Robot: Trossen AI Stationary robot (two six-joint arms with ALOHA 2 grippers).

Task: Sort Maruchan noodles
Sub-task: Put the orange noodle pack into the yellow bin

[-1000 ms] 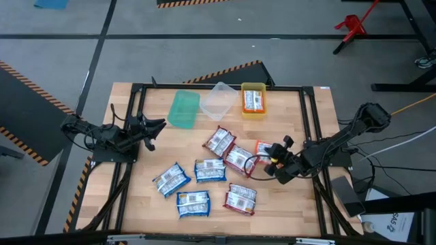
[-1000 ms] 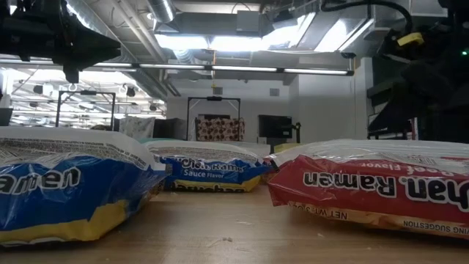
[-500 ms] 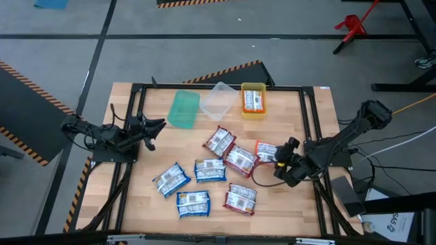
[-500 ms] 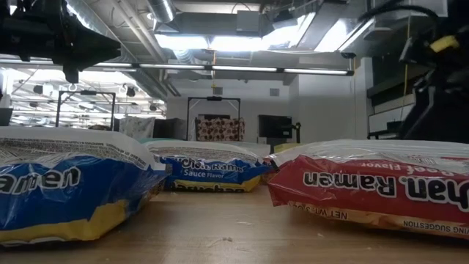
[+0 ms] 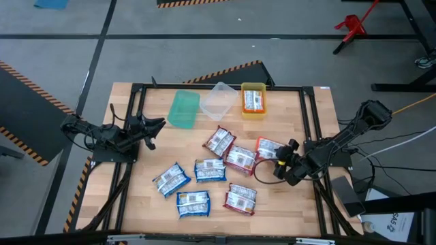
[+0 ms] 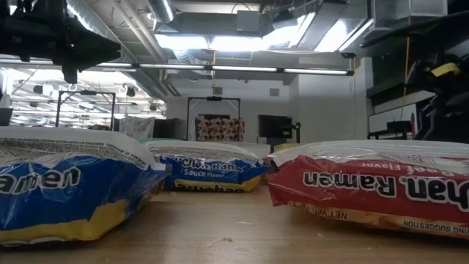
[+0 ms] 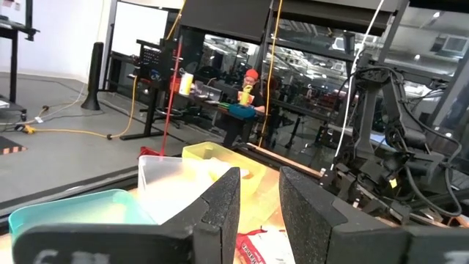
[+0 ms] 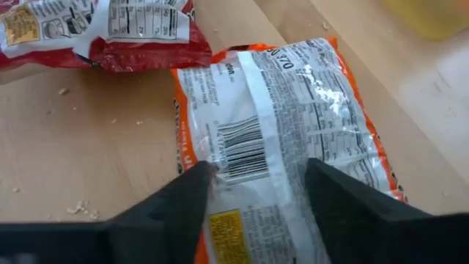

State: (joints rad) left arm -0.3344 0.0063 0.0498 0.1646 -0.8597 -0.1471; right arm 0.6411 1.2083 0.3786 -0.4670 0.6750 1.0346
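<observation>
Waiting at 9 o'clock, the left gripper hung w/ fingers slightly parted, empty. Blue packets lay at 7, maroon packets approx. center. At 3 o'clock the right gripper hovered over the orange packet, fingers spread wide, gripping nothing. Another orange packet sat in the yellow bin at 12.

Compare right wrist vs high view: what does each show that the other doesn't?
Right wrist only: the barcode and print on the back of the orange packet, with the right gripper open above it.

High only: the left gripper waiting at the table's left, the green bin, clear bin, yellow bin holding one packet, and three blue packets.

Both: the orange packet and a red packet beside it.
</observation>
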